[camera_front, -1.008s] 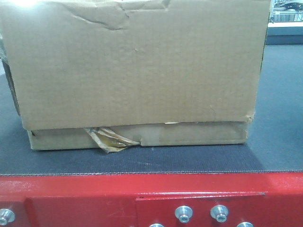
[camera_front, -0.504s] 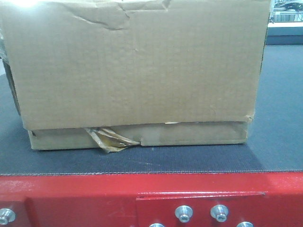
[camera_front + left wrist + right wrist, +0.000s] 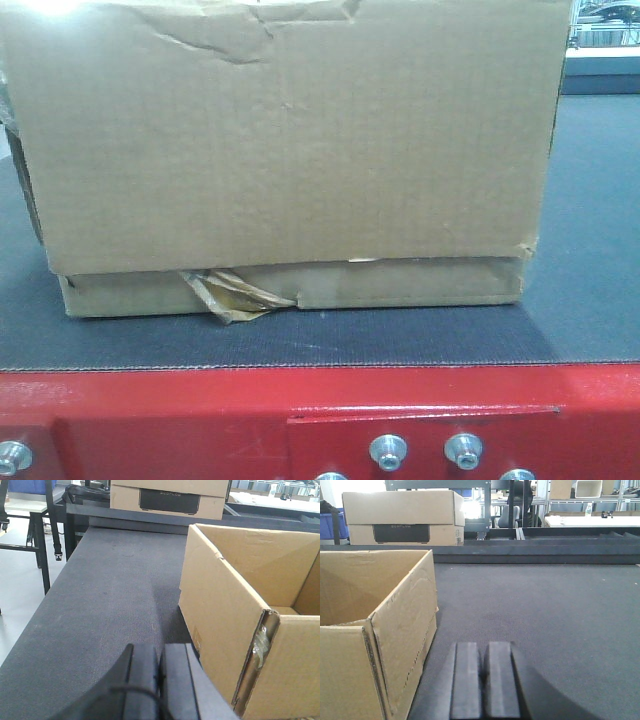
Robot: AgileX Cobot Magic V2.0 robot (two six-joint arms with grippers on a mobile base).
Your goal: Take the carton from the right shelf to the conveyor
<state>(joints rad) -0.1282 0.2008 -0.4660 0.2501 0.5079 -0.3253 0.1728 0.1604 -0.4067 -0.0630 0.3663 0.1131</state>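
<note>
Two tools flank an open-topped brown corrugated cardboard carton [image 3: 285, 150] resting on the dark grey textured conveyor belt [image 3: 535, 610], the left tool [image 3: 159, 680] and right tool [image 3: 482, 680] both pressed together, gripping nothing. Empty and dented, the carton looks light but crushable; its stiffer side walls seem the safest hold.

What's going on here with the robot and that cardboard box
An open-topped cardboard carton sits on the dark grey conveyor belt, behind its red frame. Neither arm holds it: the left gripper and right gripper are both shut, one on each side of the carton, apart from it.
</note>
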